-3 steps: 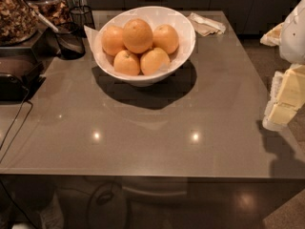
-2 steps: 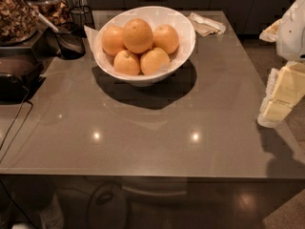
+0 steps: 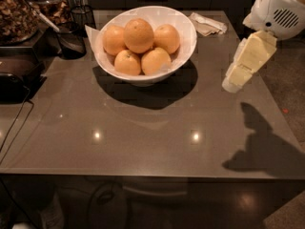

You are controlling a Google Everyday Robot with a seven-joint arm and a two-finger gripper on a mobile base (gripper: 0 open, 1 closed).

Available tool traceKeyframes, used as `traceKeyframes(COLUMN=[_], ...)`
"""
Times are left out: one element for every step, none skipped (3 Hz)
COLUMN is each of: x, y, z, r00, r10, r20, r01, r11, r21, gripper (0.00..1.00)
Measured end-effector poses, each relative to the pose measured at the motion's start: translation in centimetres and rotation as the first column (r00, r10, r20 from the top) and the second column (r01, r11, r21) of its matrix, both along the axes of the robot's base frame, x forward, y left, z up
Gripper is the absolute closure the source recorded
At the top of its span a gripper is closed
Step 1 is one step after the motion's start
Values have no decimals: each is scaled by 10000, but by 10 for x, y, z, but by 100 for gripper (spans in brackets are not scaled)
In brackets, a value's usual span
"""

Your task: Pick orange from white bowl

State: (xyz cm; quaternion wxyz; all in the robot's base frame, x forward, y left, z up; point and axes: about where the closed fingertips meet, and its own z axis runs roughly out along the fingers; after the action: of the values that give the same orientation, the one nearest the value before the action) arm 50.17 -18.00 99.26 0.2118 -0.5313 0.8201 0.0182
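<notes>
- A dark wire-mesh cup (image 3: pixel 71 38) stands at the far left of the shiny grey-brown worktop (image 3: pixel 143 137), just beside the bowl.
- The big shiny white bowl (image 3: pixel 187 42) sits at the back, with five round fruits in it.
- The big, deep-coloured round orange (image 3: pixel 138 35) lies on top of the other four.
- A crumpled pale paper packet (image 3: pixel 208 24) lies behind the bowl, to its right.
- The cream-coloured robot gripper (image 3: pixel 232 81) hangs above the worktop's right side, apart from the bowl. It is open.

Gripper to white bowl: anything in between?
Camera view: only bare table lies between the gripper, near the table's right edge, and the white bowl.
</notes>
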Motion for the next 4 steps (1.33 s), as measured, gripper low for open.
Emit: traceKeyframes(x=[18,20,39,61], y=[28,29,49,71], z=[3,5,10,13], r00=[9968,9969,9966,9967], r10=[783,780,821,810], r20=[-185,-93,100,-58], r01=[-776,-777,-826,-800], r11=[9964,9963,9933,9918], r21=[347,367,812,994], gripper=[0,0,0,0])
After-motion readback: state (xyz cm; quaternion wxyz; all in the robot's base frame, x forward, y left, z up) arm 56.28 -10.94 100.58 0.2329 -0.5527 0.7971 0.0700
